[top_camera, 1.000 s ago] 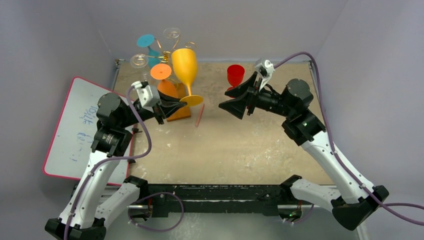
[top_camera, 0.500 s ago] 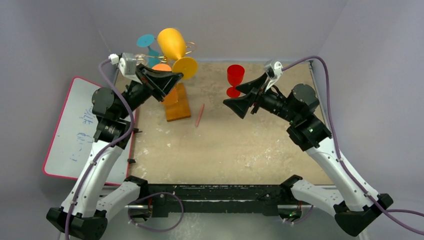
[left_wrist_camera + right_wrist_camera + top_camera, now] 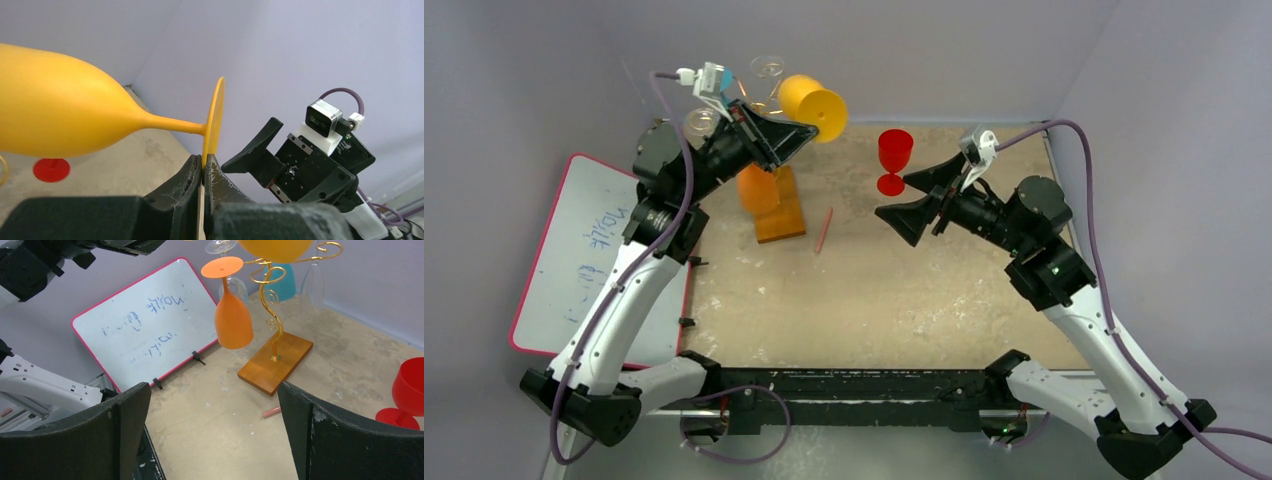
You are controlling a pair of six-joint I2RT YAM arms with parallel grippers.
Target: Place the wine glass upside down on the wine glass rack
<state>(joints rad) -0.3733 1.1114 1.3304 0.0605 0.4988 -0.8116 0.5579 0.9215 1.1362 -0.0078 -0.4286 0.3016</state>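
I work in a robot test cell, a lab booth: plain lilac walls close in around my scuffed beige table, purple cables trail from my wrists, and a pink-edged whiteboard leans left of my left jaws.

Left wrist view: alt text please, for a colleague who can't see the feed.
A yellow plastic wine glass lies sideways in the air, bowl pointing left, the edge of its round foot pinched in the shut left end effector. Behind it are the right arm's wrist camera and a red glass foot on the table.
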